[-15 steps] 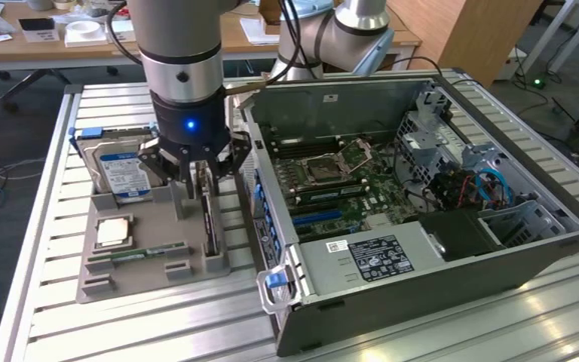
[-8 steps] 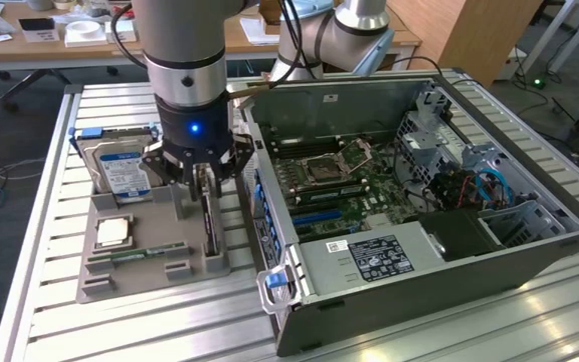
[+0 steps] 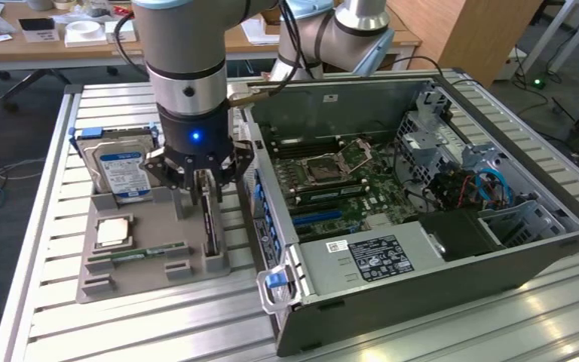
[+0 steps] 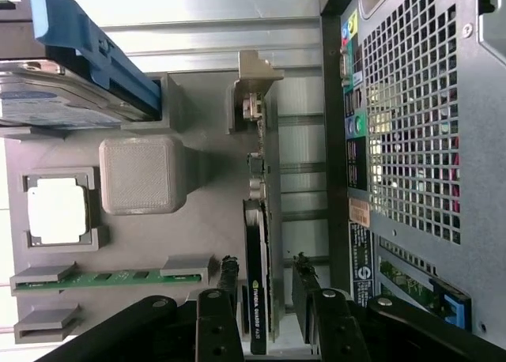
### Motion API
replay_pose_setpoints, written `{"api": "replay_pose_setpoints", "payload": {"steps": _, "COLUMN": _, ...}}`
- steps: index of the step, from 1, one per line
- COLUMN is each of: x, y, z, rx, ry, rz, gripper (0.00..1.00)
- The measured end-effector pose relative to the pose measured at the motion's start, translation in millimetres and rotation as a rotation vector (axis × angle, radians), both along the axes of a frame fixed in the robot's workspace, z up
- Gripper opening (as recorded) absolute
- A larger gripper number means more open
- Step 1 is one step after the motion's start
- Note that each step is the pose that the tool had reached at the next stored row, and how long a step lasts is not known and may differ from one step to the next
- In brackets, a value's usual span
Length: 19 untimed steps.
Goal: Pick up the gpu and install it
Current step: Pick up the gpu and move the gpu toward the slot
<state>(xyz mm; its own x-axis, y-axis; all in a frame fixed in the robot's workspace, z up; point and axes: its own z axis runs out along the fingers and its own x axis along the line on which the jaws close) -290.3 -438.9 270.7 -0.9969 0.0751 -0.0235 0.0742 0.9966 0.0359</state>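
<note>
Black card, the gpu [image 3: 210, 226], stands on its long edge in the slots of the grey tray [image 3: 148, 271]. It sits on the tray's side nearest the open computer case [image 3: 421, 302]. Your gripper [image 3: 206, 190] hangs straight above it, jaws parted and straddling the card. In the wrist view the fingers [image 4: 229, 273] sit one on each face, with a thin gap showing on both sides. No squeeze. The card's lower edge rests seated in the tray.
</note>
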Motion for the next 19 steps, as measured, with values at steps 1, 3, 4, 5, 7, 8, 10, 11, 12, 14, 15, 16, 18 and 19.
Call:
{"api": "replay_pose_setpoints", "payload": {"steps": 1, "x": 0.0, "y": 0.0, "z": -0.7, "rx": 0.0, "ry": 0.0001, "rz": 0.0, "gripper": 0.42}}
{"api": "replay_pose_setpoints", "payload": {"steps": 3, "x": 0.0, "y": 0.0, "z": -0.6, "rx": -0.0004, "ry": 0.0001, "rz": 0.0, "gripper": 0.42}}
{"api": "replay_pose_setpoints", "payload": {"steps": 4, "x": 0.0, "y": 0.0, "z": -0.6, "rx": -0.0003, "ry": 0.0001, "rz": 0.0, "gripper": 0.42}}
{"api": "replay_pose_setpoints", "payload": {"steps": 5, "x": 0.0, "y": 0.0, "z": -0.9, "rx": -0.0004, "ry": 0.0001, "rz": 0.0, "gripper": 0.42}}
{"api": "replay_pose_setpoints", "payload": {"steps": 7, "x": 0.0, "y": 0.0, "z": -4.1, "rx": -0.0001, "ry": -0.0001, "rz": 0.0, "gripper": 0.42}}
{"api": "replay_pose_setpoints", "payload": {"steps": 8, "x": 0.0, "y": 0.0, "z": -5.9, "rx": -0.0002, "ry": 0.0, "rz": 0.0, "gripper": 0.42}}
{"api": "replay_pose_setpoints", "payload": {"steps": 10, "x": 0.0, "y": 0.0, "z": -9.4, "rx": -0.0003, "ry": 0.0, "rz": 0.0, "gripper": 0.42}}
{"api": "replay_pose_setpoints", "payload": {"steps": 11, "x": 0.0, "y": 0.0, "z": -11.2, "rx": -0.0002, "ry": 0.0, "rz": 0.0, "gripper": 0.42}}
{"api": "replay_pose_setpoints", "payload": {"steps": 12, "x": 0.0, "y": 0.0, "z": -13.1, "rx": -0.0003, "ry": 0.0001, "rz": 0.0, "gripper": 0.42}}
{"api": "replay_pose_setpoints", "payload": {"steps": 14, "x": -0.1, "y": 0.3, "z": -15.0, "rx": -0.0002, "ry": 0.0, "rz": 0.0, "gripper": 0.42}}
{"api": "replay_pose_setpoints", "payload": {"steps": 15, "x": -0.4, "y": 0.5, "z": -15.4, "rx": -0.0004, "ry": 0.0002, "rz": 0.0, "gripper": 0.42}}
{"api": "replay_pose_setpoints", "payload": {"steps": 16, "x": -0.8, "y": 0.5, "z": -15.8, "rx": -0.0004, "ry": 0.0002, "rz": 0.0, "gripper": 0.42}}
{"api": "replay_pose_setpoints", "payload": {"steps": 18, "x": -1.0, "y": 0.6, "z": -17.4, "rx": -0.0001, "ry": 0.0, "rz": 0.0, "gripper": 0.42}}
{"api": "replay_pose_setpoints", "payload": {"steps": 19, "x": -1.0, "y": 0.6, "z": -18.9, "rx": -0.0002, "ry": 0.0, "rz": 0.0, "gripper": 0.42}}
